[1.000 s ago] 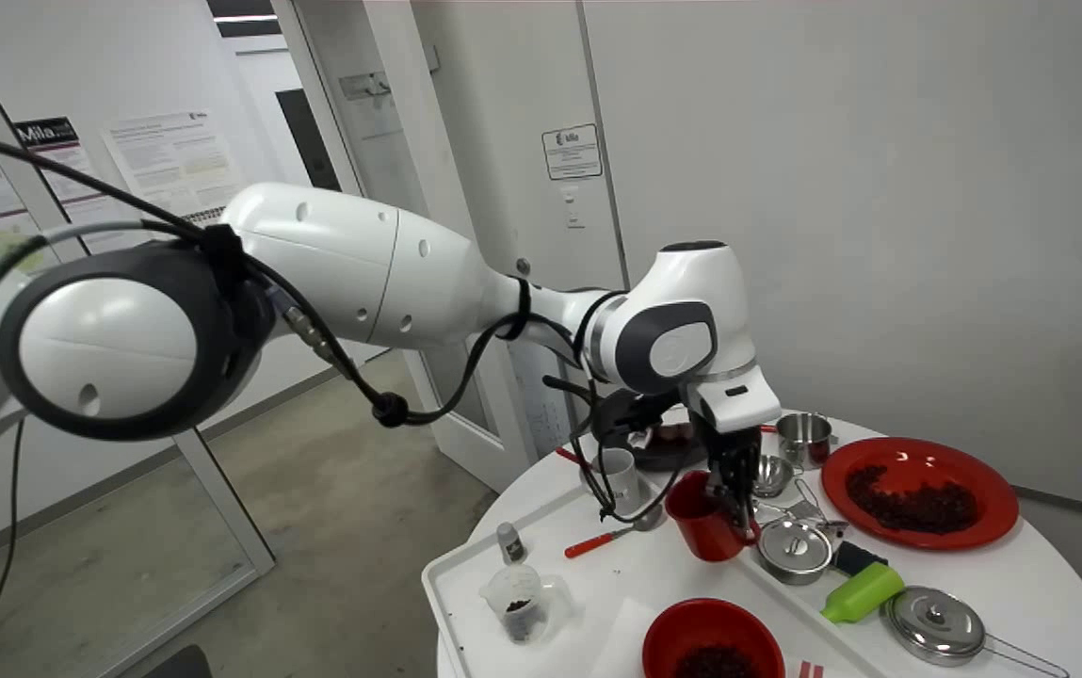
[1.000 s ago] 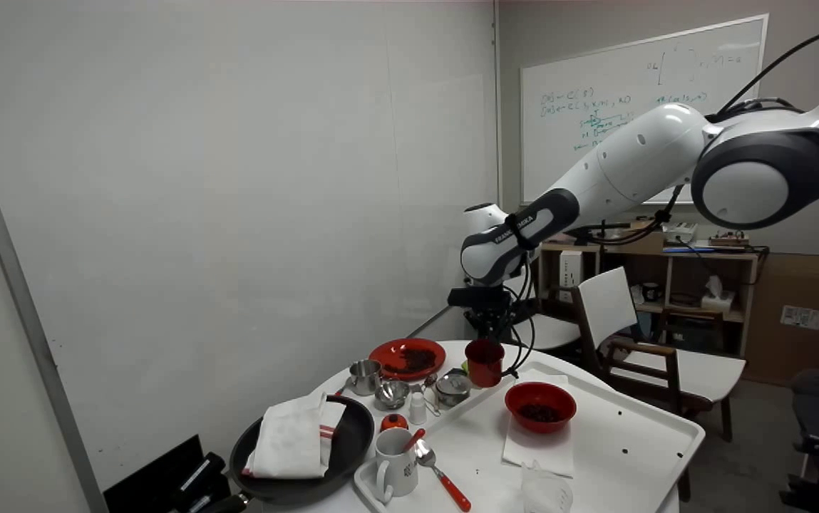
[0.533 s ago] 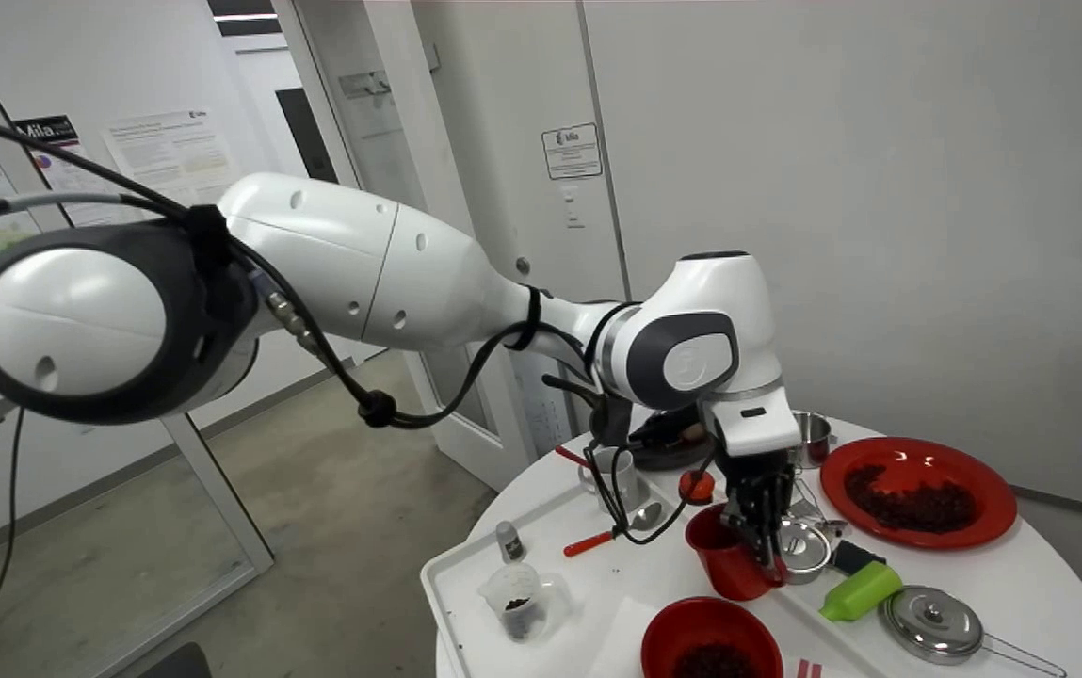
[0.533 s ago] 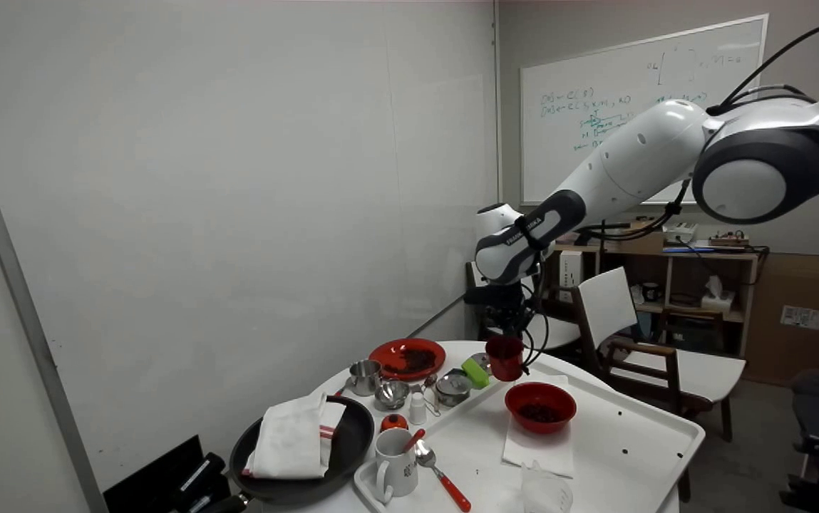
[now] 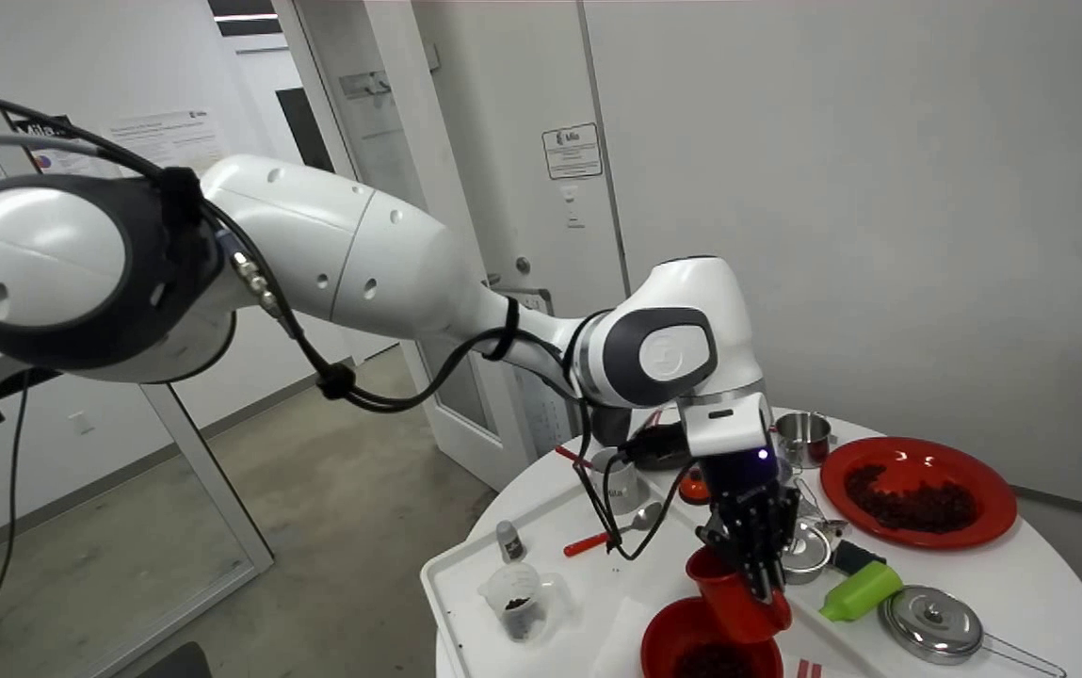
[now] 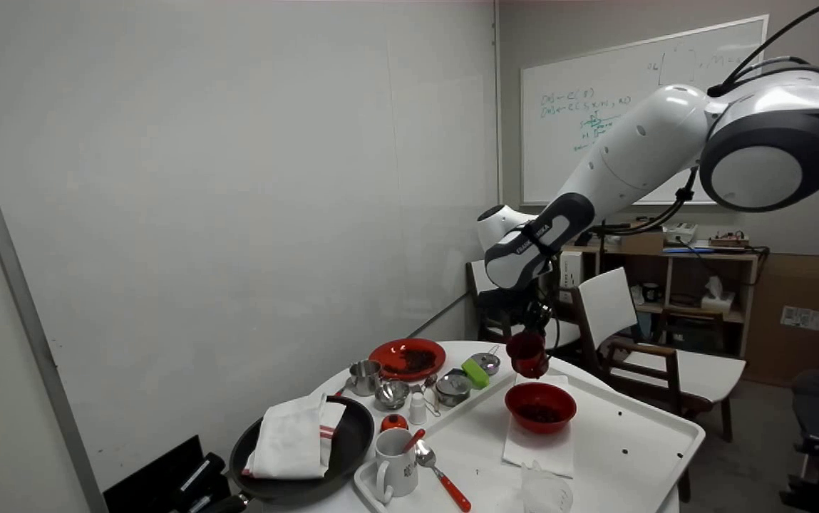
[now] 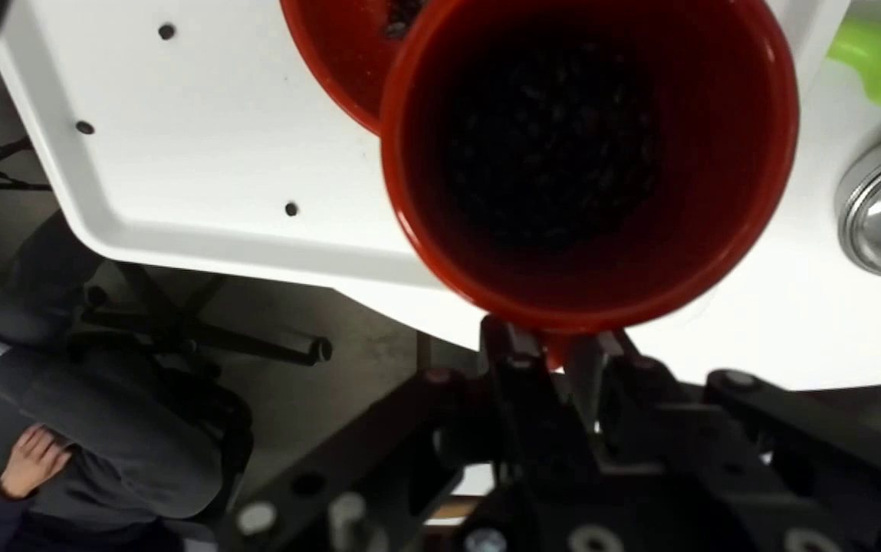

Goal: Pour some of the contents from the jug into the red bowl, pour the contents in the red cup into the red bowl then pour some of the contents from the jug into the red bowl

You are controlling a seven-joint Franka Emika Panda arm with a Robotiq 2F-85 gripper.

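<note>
My gripper is shut on the handle of the red cup, its fingers just behind the rim in the wrist view. Dark bean-like contents lie inside the cup. Tilted, the cup hangs beside and above the red bowl; in an exterior view the cup overlaps the far right rim of that bowl. Some dark contents sit in the bowl too. The clear jug, with a little dark stuff at its bottom, stands on the white tray.
Right of the tray are a lidded pot, a green bottle, a lidded pan and a large red dish. A white mug and a spoon lie nearer. A few loose beans dot the tray.
The red cup has travelled with my gripper from beside the pots to the red bowl. It now leans more than before. The bowl and jug have stayed put.
</note>
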